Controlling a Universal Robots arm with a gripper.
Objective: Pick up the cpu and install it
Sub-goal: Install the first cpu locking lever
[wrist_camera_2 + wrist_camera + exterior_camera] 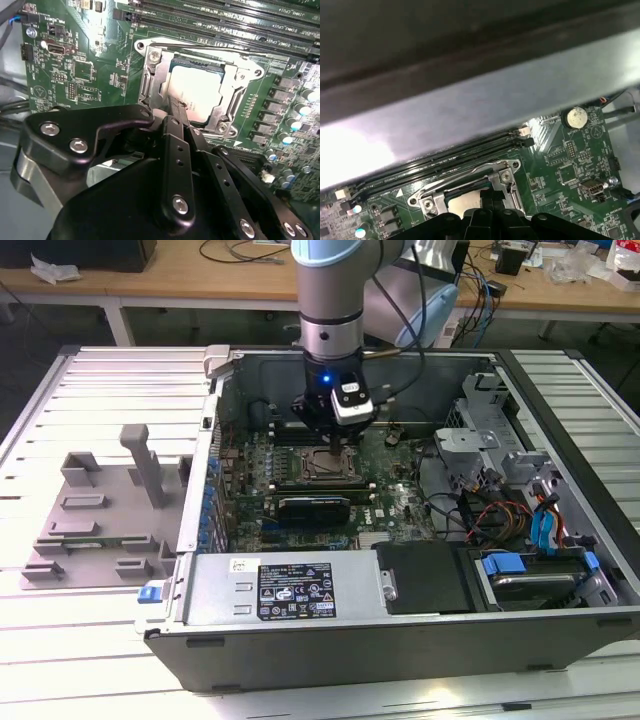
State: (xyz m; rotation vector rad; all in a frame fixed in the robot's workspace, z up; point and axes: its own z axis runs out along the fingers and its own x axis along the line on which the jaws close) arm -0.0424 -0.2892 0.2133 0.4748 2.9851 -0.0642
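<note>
- The gripper [328,428] is hanging low inside the open computer case [400,640], right above the middle of the green motherboard [400,505].
- In the second wrist view, the cpu [200,92] is lying flat inside the metal socket frame [150,85]. Its shiny silver-white top is facing up.
- The tips of the gripper [181,109] are sitting just at the near edge of the cpu, at the side closest to the black gripper body.
- The fingers [175,117] are looking pulled in close together, with hardly any gap. I cannot tell if they are pinching the edge of the cpu or only touching it.
- The cpu is nearly square, so no side is much longer than the other. Its edges are lining up with the edges of the frame around it.
- From the fingers, the cpu is lying straight ahead and a little below, stretching away toward the long black memory slots [210,20].
- In the first wrist view, the cpu [465,204] is peeking out just beside the black finger tips, with the frame around it.
- The cpu is looking like it is already sitting in its place.
</note>
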